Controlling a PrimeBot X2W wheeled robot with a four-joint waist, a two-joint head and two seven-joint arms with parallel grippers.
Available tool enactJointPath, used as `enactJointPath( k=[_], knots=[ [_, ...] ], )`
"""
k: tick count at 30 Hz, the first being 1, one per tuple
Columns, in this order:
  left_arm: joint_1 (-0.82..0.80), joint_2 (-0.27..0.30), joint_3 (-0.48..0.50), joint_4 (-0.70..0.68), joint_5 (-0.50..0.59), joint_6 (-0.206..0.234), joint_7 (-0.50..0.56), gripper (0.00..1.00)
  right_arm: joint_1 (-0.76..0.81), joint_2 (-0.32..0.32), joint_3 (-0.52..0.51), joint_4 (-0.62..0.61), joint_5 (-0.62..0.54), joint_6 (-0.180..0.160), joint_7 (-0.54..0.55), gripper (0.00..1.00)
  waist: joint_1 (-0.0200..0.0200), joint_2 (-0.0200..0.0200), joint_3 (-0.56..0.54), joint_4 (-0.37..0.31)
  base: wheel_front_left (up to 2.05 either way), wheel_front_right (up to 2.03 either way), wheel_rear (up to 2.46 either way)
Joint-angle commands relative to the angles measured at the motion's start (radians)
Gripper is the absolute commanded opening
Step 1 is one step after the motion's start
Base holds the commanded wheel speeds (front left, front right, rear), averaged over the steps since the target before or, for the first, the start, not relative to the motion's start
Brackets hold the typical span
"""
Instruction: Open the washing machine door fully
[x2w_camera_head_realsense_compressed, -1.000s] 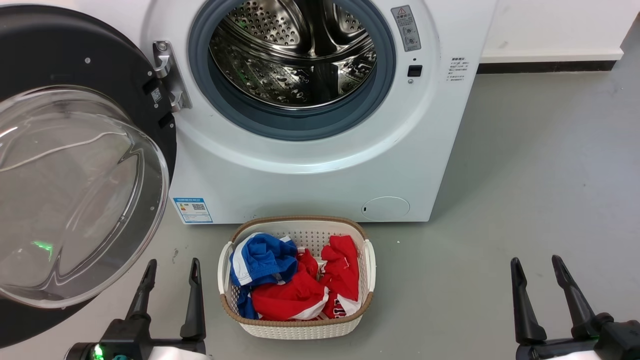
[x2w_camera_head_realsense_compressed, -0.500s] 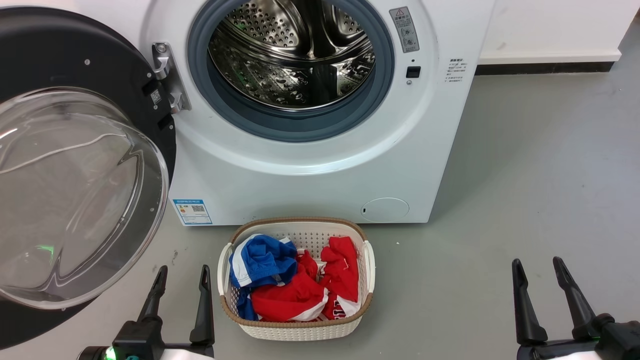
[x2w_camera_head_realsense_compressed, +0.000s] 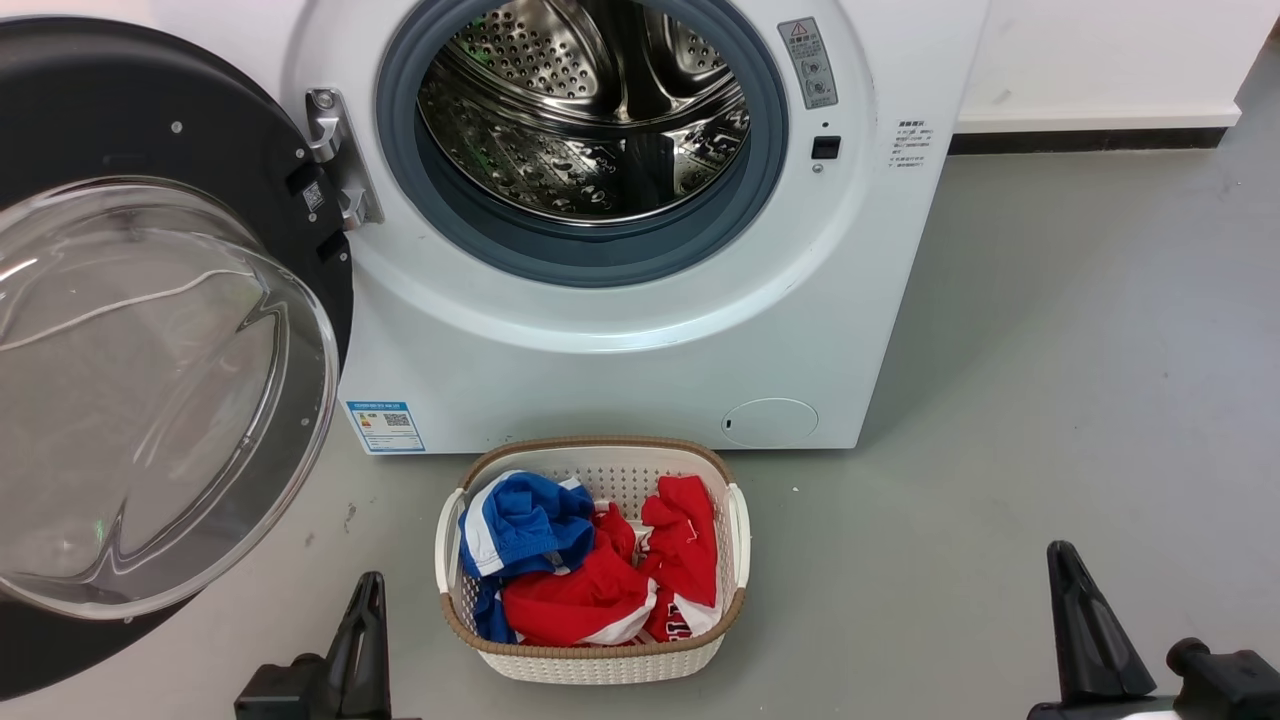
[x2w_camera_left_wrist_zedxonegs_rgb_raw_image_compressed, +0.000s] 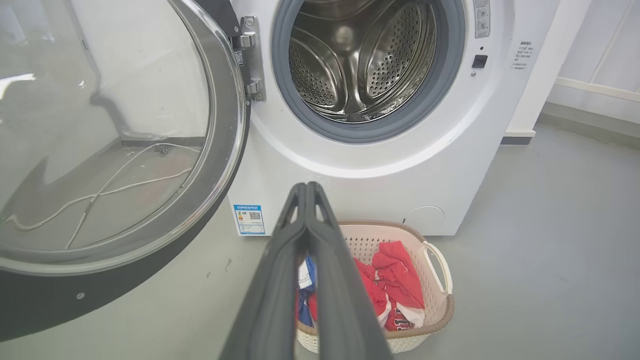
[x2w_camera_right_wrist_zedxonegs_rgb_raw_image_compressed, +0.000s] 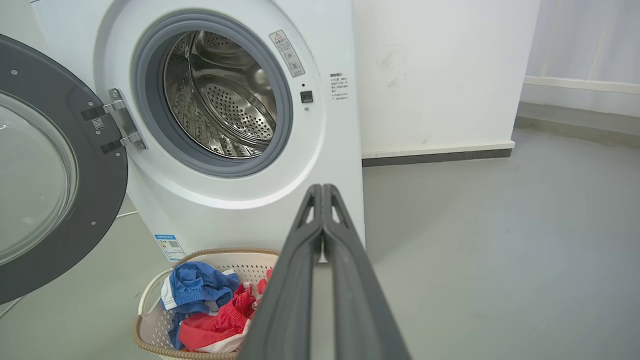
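Observation:
The washing machine door (x2w_camera_head_realsense_compressed: 120, 110), a black disc with a clear glass bowl (x2w_camera_head_realsense_compressed: 150, 400), stands swung wide to the left on its hinge (x2w_camera_head_realsense_compressed: 335, 155). It also shows in the left wrist view (x2w_camera_left_wrist_zedxonegs_rgb_raw_image_compressed: 230, 150) and the right wrist view (x2w_camera_right_wrist_zedxonegs_rgb_raw_image_compressed: 100, 190). The white washing machine (x2w_camera_head_realsense_compressed: 600, 370) shows its steel drum (x2w_camera_head_realsense_compressed: 590, 110) inside the grey ring. My left gripper (x2w_camera_head_realsense_compressed: 368, 592) is low, between door and basket, shut on nothing (x2w_camera_left_wrist_zedxonegs_rgb_raw_image_compressed: 306, 189). My right gripper (x2w_camera_head_realsense_compressed: 1062, 560) is at the lower right over the floor, also shut and touching nothing (x2w_camera_right_wrist_zedxonegs_rgb_raw_image_compressed: 322, 190).
A white woven basket (x2w_camera_head_realsense_compressed: 600, 448) with red and blue clothes (x2w_camera_head_realsense_compressed: 585, 585) stands on the grey floor (x2w_camera_head_realsense_compressed: 1050, 380) right before the machine. A white wall with a dark skirting (x2w_camera_head_realsense_compressed: 1090, 138) runs to the machine's right. A white cable (x2w_camera_left_wrist_zedxonegs_rgb_raw_image_compressed: 125, 185) lies behind the door glass.
Both grippers went from open to shut and sank toward the bottom edge of the head view. The left one barely moved sideways. The door has kept its place.

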Motion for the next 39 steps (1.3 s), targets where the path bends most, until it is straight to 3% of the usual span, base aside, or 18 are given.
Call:
enactJointPath(
  k=[1,20,39],
  knots=[
    [-0.014,0.0,0.006,-0.007,-0.034,-0.003,0.009,0.0,-0.005,-0.002,0.0,-0.011,0.036,0.0,0.003,0.0,0.0,0.0,0.0,0.0,0.0,0.0,0.0],
    [-0.07,0.0,0.03,0.023,-0.405,-0.031,0.098,0.0,-0.075,-0.023,0.006,0.048,0.411,0.0,0.073,0.0,0.0,0.0,0.002,0.003,0.0,0.0,0.0],
    [-0.116,0.0,0.051,0.051,-0.702,-0.053,0.171,0.0,-0.131,-0.032,0.001,0.094,0.703,0.0,0.135,0.0,0.0,0.0,0.003,0.007,0.0,0.0,0.0]
  ],
)
